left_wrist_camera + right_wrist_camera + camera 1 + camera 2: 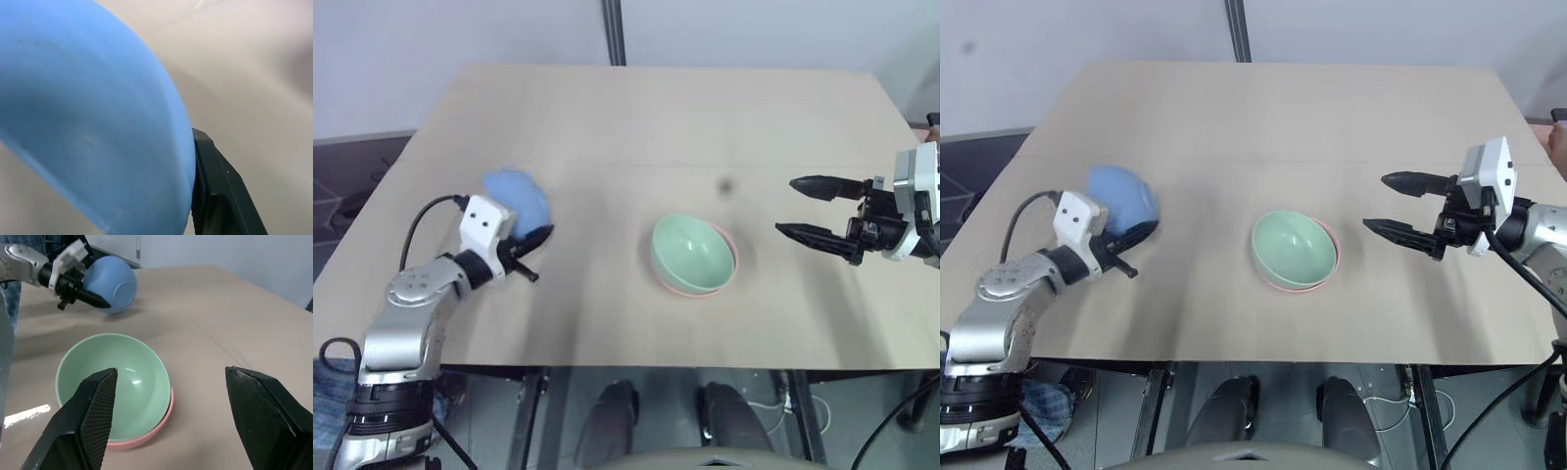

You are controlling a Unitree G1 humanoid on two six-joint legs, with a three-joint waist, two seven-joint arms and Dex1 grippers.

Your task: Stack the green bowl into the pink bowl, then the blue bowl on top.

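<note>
Head views: green bowl [693, 253] sits nested in pink bowl [728, 277], mid counter [636, 127]. Left claw [527, 257] clamped on blue bowl [517, 199], tipped on its side.
L wrist: blue bowl's rim pinched against one black finger [220, 196].
R wrist: right claw [171, 418] spread wide, holding nothing, near the nested bowls.

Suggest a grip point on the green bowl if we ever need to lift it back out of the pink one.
Probably the rim. The green bowl sits upright, nested in the pink bowl, so only its upper edge is free. Pinch the wall with one finger inside, one outside, coming from above on the side facing the open right gripper.
</note>
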